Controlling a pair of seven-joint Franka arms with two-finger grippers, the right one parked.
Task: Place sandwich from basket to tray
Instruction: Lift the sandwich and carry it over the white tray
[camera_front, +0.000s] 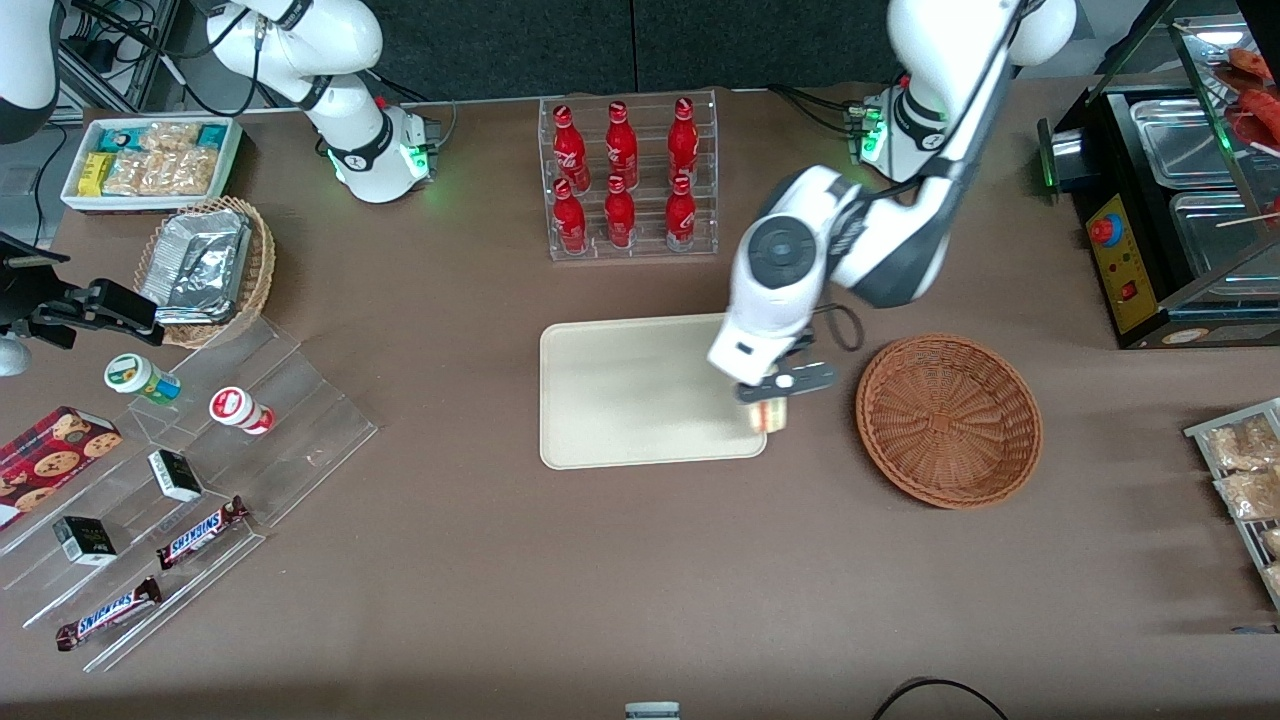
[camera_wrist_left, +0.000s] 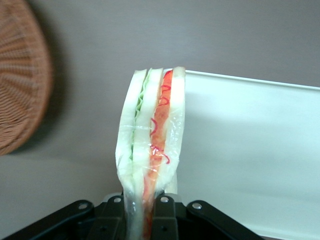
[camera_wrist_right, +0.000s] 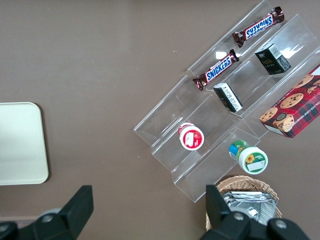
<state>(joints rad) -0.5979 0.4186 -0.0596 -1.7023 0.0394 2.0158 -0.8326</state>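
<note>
My left gripper (camera_front: 772, 400) is shut on the sandwich (camera_front: 768, 415), a wrapped wedge of white bread with green and orange-pink layers (camera_wrist_left: 152, 135). It hangs in the air over the edge of the cream tray (camera_front: 630, 390) that faces the basket. The reddish-brown wicker basket (camera_front: 948, 418) sits beside the tray toward the working arm's end of the table and holds nothing. The wrist view shows the black fingers (camera_wrist_left: 165, 212) pinching the sandwich's narrow end, with the tray's rim (camera_wrist_left: 250, 82) and the basket's edge (camera_wrist_left: 22, 85) below.
A clear rack of red bottles (camera_front: 626, 175) stands farther from the front camera than the tray. A black food warmer (camera_front: 1170, 200) and a rack of snack bags (camera_front: 1245, 480) sit at the working arm's end. Acrylic steps with snacks (camera_front: 180, 470) lie toward the parked arm's end.
</note>
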